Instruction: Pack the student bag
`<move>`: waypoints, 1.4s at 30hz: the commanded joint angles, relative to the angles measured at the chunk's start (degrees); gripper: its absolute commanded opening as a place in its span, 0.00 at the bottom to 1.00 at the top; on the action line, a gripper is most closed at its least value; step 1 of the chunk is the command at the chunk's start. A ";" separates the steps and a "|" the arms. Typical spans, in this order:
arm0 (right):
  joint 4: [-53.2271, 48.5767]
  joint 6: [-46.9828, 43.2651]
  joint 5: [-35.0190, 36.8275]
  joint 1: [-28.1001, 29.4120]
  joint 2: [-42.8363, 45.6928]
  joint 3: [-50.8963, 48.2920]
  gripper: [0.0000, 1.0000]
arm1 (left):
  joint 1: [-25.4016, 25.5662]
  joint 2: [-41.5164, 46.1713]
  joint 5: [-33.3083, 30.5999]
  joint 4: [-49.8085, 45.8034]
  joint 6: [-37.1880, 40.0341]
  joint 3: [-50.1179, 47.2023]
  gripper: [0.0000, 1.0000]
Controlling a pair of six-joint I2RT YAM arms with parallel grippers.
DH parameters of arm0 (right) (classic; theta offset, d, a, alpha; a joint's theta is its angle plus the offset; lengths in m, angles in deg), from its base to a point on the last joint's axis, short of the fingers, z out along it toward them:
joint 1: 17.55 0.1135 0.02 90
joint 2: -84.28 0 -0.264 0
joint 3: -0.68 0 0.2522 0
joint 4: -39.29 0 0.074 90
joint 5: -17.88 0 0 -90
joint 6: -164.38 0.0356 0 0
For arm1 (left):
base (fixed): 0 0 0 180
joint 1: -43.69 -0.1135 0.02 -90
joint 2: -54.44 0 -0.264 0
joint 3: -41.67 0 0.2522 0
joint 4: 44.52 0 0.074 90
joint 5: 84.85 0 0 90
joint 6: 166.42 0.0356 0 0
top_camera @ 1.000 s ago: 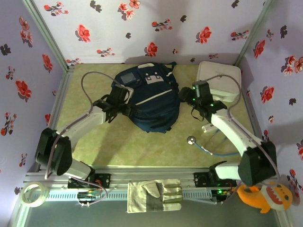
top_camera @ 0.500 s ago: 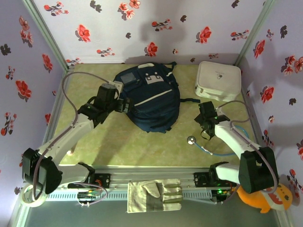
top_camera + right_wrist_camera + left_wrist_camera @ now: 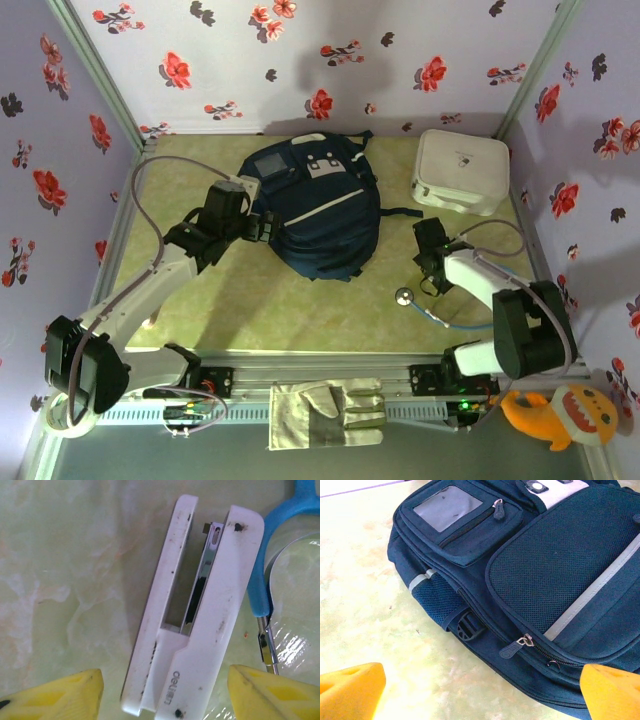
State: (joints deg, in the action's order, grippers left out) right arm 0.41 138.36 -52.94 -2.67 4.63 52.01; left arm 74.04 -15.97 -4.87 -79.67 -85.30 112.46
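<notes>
The left end effector (image 3: 481, 690) stands wide open with nothing between its yellow fingertips (image 3: 351, 690). It hovers high at the left flank of the backpack (image 3: 320, 215), facing the side buckle (image 3: 468, 627) and a zip pull (image 3: 522, 642) on the seam above it.

The right end effector (image 3: 160, 695) points down at a slant with its jaws partly open. A white stapler (image 3: 200, 625) lies between its fingertips (image 3: 272, 692), with bare tabletop (image 3: 300, 310) showing on either side, so it grips nothing. Just beside the stapler, on its right in the wrist view, runs the blue tube of a stethoscope (image 3: 404, 296), whose metal disc rests on the tabletop in front of the arm.

The navy backpack lies flat, front face up, in the middle of the tabletop toward the rear wall, its grey window pocket (image 3: 447, 507) at the far left corner. A white zip case (image 3: 460, 170) sits apart from it in the rear right corner. A work glove (image 3: 325, 412) lies on the front rail between the two arm bases.
</notes>
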 commanded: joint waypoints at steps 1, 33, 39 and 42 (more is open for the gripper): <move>-0.10 2.27 2.77 -0.53 -2.34 1.58 0.66 | -0.38 0.84 0.97 1.44 1.02 -0.17 1.00; 4.73 -3.58 0.61 6.12 10.47 -0.49 0.28 | 9.11 -23.88 15.17 -10.96 19.25 21.32 0.88; 6.46 -4.29 -1.84 6.22 11.18 -0.90 0.28 | 12.68 -32.86 13.26 -16.17 27.94 29.17 0.70; 7.10 -4.70 -2.04 6.22 11.76 -1.03 0.28 | 13.38 -36.21 10.27 -17.23 29.08 32.24 0.62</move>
State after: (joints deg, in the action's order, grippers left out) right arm 5.39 134.91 -54.82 3.14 14.72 51.70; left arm 86.87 -50.03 7.72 -93.07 -60.91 141.23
